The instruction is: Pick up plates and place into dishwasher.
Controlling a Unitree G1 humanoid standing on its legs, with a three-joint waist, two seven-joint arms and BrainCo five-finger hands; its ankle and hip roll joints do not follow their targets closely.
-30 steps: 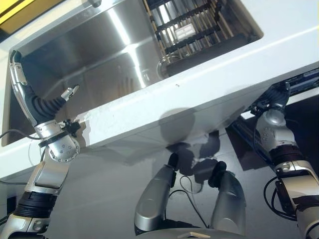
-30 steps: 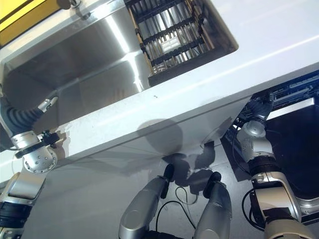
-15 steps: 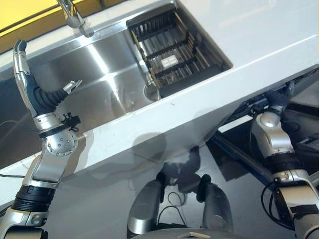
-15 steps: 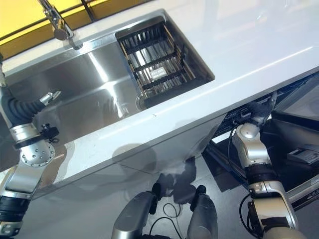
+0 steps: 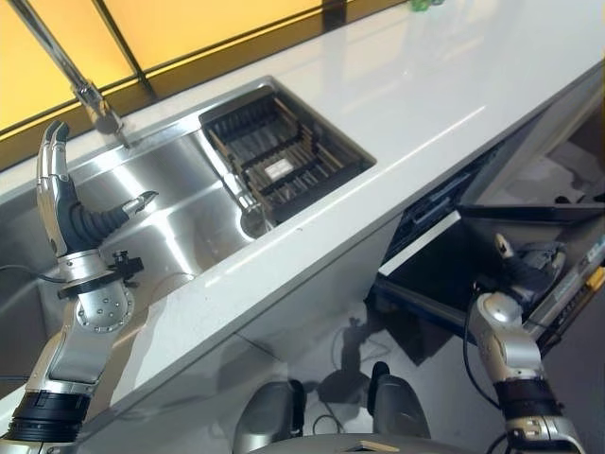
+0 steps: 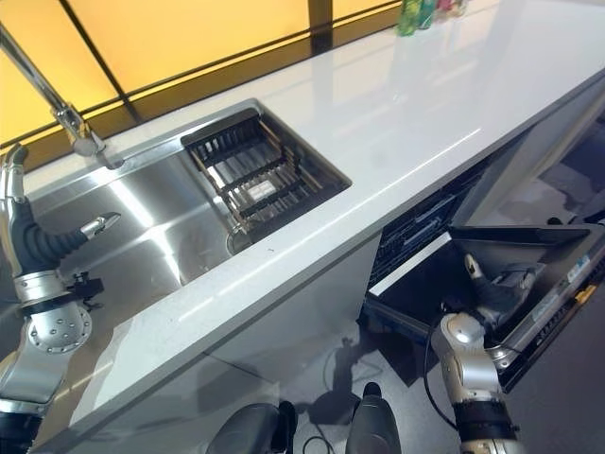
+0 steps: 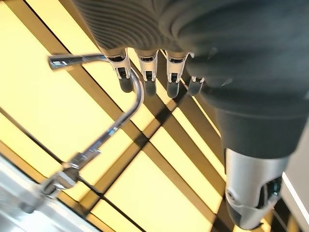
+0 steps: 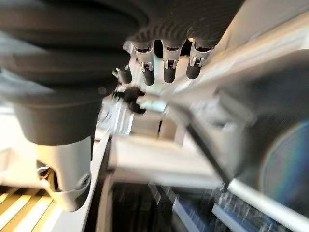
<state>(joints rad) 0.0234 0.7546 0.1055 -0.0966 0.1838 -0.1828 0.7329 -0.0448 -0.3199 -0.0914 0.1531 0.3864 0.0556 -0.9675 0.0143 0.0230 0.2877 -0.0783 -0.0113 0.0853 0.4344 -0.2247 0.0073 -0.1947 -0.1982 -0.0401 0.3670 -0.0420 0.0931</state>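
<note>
Left hand (image 5: 59,194) has risen, fingers straight, over steel sink (image 5: 180,236); right hand (image 8: 96,63) hangs open too.

- One sink (image 5: 180,227), steel.
- One tap (image 5: 66,71) behind it.
- One dish rack (image 5: 279,161) in the sink (dark, slatted).
- One dishwasher (image 6: 492,265), door down.
- A few bottles (image 6: 421,12), far end of the counter (image 6: 397,113).

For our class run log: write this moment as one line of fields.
left hand: open, raised over sink | right hand: open, by open dishwasher | rack: in sink | plates: none seen
</note>
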